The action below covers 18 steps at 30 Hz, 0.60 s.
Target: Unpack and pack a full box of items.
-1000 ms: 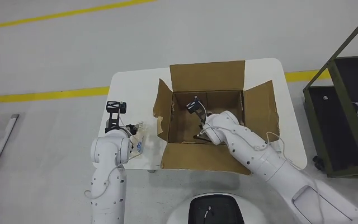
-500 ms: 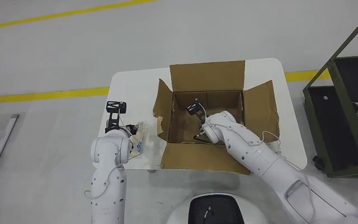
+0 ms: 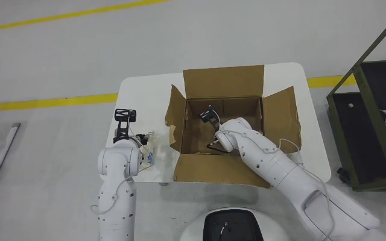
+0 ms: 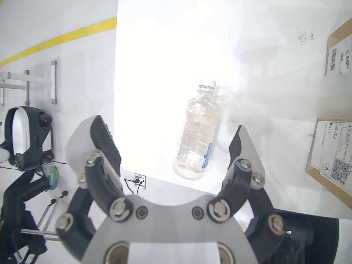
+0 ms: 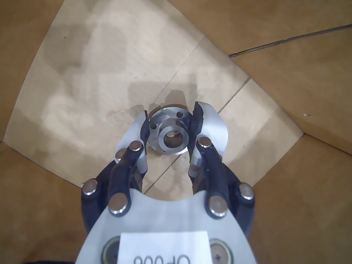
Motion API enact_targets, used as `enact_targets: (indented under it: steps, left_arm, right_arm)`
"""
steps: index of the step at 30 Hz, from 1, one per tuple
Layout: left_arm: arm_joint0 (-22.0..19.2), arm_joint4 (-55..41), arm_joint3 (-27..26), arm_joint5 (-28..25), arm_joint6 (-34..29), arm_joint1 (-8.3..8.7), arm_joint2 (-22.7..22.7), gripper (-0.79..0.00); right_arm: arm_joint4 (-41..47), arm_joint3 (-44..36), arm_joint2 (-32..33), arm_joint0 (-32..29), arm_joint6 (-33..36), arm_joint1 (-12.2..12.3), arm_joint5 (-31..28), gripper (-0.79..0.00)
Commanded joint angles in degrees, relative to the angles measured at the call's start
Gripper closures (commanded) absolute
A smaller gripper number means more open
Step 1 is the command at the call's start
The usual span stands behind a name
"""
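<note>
With bottle (image 4: 198,133) out, right gripper (image 5: 171,113) is part open around a metal flange (image 5: 172,135), seemingly last in the box (image 5: 82,56); left gripper (image 4: 170,133) is hanging wide-open, empty.

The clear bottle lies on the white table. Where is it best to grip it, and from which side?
Probably the bottle at its ribbed middle, from above, with the open left gripper closing across its width: it lies flat, and the body narrows toward the cap.

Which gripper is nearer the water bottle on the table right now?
Left. The left gripper hangs over the table close by the water bottle, jaws open, not touching it. The right gripper is down inside the cardboard box, jaws part open around a metal flange.
</note>
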Motion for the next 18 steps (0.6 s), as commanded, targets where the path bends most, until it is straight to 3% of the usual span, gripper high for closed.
enact_targets:
  steps: [1,4,18]
  left_arm:
    - [0.0,0.0,0.0,0.0,0.0,0.00,0.0,-0.785]
    - [0.0,0.0,0.0,0.0,0.0,0.00,0.0,-0.785]
    - [0.0,0.0,0.0,0.0,0.0,0.00,0.0,-0.785]
  right_arm:
    - [-0.1,0.2,0.1,0.0,-0.1,-0.2,0.0,-0.336]
    - [-0.4,0.2,0.4,-0.1,-0.2,-0.3,0.2,-0.302]
    - [-2.7,-1.1,1.8,-1.5,0.3,-0.5,0.6,-0.305]
